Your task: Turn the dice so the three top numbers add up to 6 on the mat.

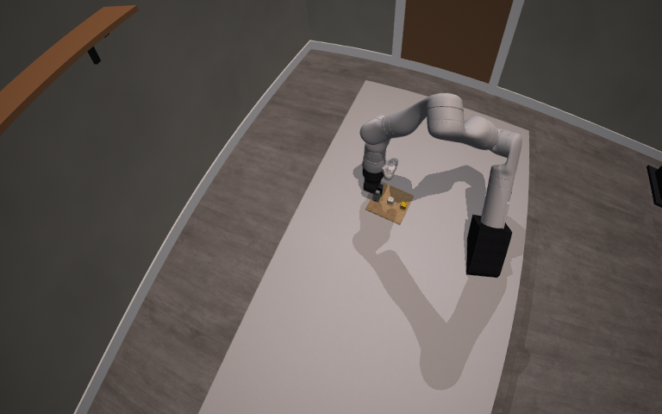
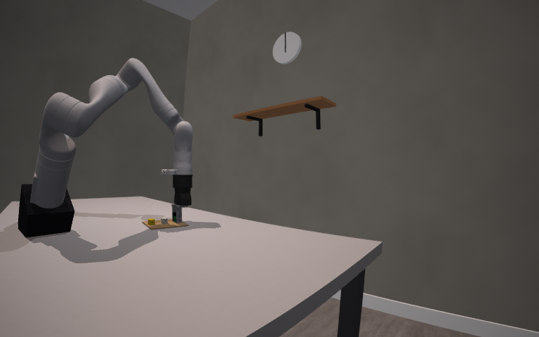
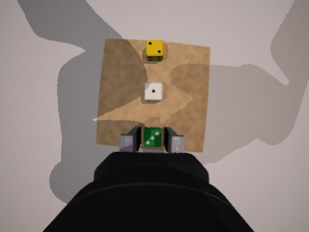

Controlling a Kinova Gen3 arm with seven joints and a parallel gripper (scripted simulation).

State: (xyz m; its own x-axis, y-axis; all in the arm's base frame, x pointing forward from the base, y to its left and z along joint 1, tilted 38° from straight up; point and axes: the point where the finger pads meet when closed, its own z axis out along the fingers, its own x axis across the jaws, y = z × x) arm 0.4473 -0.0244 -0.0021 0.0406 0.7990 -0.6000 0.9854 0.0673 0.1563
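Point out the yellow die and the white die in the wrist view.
Yellow die (image 3: pixel 154 48): wrist view, point on its top face, two-pip side.
White die (image 3: pixel 154 93): wrist view, point on its top face, just below the single pip.

A brown wooden shelf (image 1: pixel 53 63) (image 2: pixel 283 107) is fixed to a dark grey wall (image 1: pixel 195 122) (image 2: pixel 397 139) on black brackets. Above it in the exterior view hangs a round white clock (image 2: pixel 292 47) with dark hands. The top view shows a brown door (image 1: pixel 453 36) in a pale grey frame (image 1: pixel 397 28). Light skirting (image 1: pixel 195 195) (image 2: pixel 417 316) runs between the wall and a brownish-grey floor (image 1: pixel 234 171) (image 2: pixel 318 321). A black object (image 1: pixel 655 185), cut off by the picture's right edge, cannot be identified.
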